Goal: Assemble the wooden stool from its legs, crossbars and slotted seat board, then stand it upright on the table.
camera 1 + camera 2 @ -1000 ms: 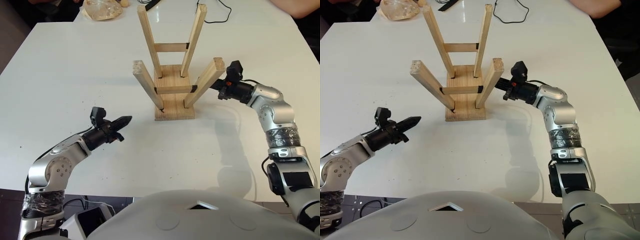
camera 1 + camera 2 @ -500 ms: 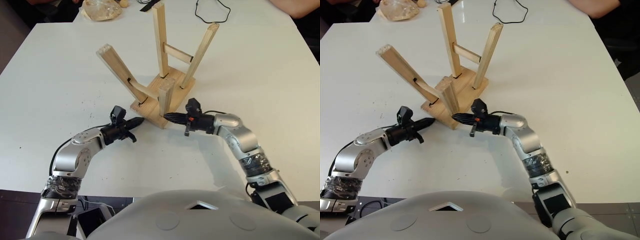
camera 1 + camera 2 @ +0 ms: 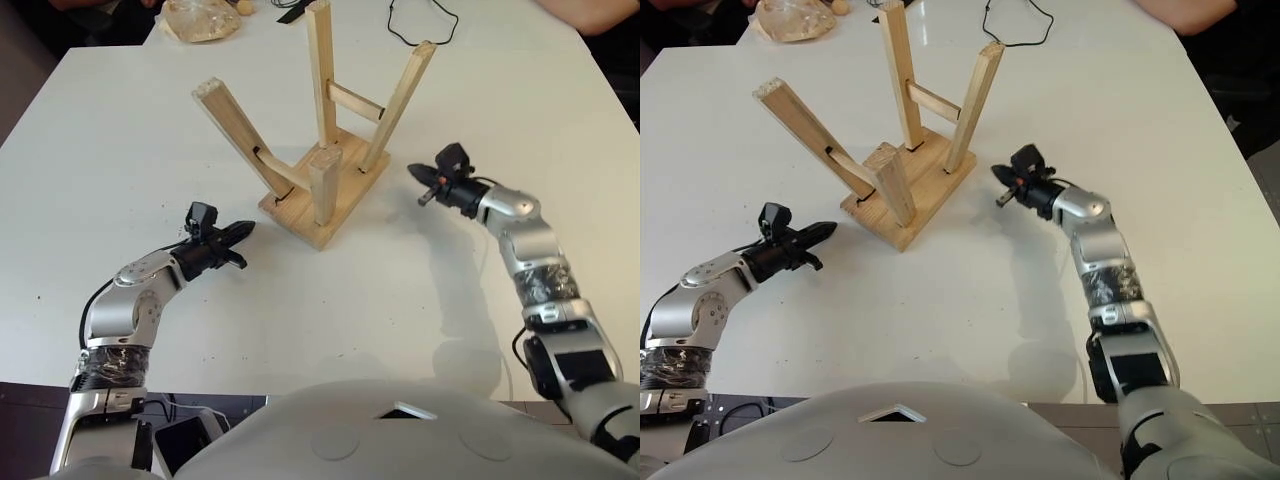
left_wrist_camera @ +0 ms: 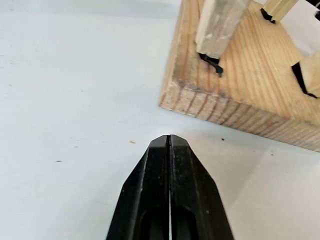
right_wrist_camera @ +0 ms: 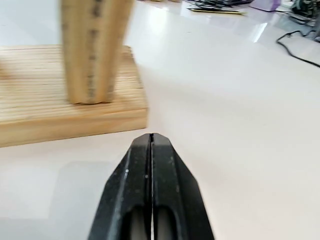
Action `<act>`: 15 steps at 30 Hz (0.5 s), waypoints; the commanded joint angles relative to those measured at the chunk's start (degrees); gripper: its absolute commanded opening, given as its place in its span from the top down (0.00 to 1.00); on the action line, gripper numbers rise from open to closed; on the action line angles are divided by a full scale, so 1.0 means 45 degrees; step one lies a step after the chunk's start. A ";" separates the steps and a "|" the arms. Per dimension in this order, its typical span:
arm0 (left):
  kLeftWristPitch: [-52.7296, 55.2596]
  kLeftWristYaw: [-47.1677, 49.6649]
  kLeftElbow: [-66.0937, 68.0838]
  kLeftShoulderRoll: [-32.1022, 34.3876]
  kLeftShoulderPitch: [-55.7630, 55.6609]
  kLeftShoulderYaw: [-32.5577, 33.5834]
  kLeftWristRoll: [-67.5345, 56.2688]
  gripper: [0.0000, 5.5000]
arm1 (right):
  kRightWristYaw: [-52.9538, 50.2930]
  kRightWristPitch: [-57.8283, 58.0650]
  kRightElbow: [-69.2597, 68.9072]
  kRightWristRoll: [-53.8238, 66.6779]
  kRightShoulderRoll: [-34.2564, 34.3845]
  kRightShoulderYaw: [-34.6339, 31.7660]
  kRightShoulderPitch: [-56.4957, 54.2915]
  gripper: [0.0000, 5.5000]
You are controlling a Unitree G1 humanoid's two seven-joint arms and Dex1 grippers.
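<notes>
On my right eye feed I log: one white desk (image 3: 1160, 120); one wooden stool (image 3: 907, 110), assembled and inverted, its slotted seat board (image 3: 935, 195) flat on the desk, four legs (image 3: 802, 125) splayed upward, crossbars (image 3: 934, 101) seated between leg pairs. Left gripper (image 3: 829, 228) low over the desk near the board's left corner, apart from it, fingers drawn to a point. Right gripper (image 3: 997, 173) just off the board's right edge, not touching, fingers likewise together. Far edge: a clear bag (image 3: 790, 15) and a black cable (image 3: 1015, 35).
</notes>
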 commanded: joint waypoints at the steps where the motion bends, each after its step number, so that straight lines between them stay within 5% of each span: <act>1: 0.0609 0.0035 -0.0033 -0.0223 0.0288 -0.0850 0.0627 0.99 | -0.0803 -0.2034 0.5640 -0.0916 0.0634 -0.0228 -0.3503 1.00; 6: 0.0855 0.0121 -0.1030 -0.0217 0.0257 -0.0821 0.0406 0.99 | -0.0687 -0.3265 0.7369 -0.1260 0.0715 -0.0289 -0.4247 1.00; 10: 0.1247 0.1137 -0.1275 -0.0412 -0.0160 0.0231 0.0194 0.99 | 0.0753 -0.4026 0.5748 -0.0964 -0.0190 -0.0600 -0.3094 1.00; 15: 0.1497 0.0808 -0.1590 -0.0417 0.0433 -0.0262 0.0384 0.99 | 0.1010 -0.3625 0.4843 0.0202 0.0277 -0.1796 -0.3811 1.00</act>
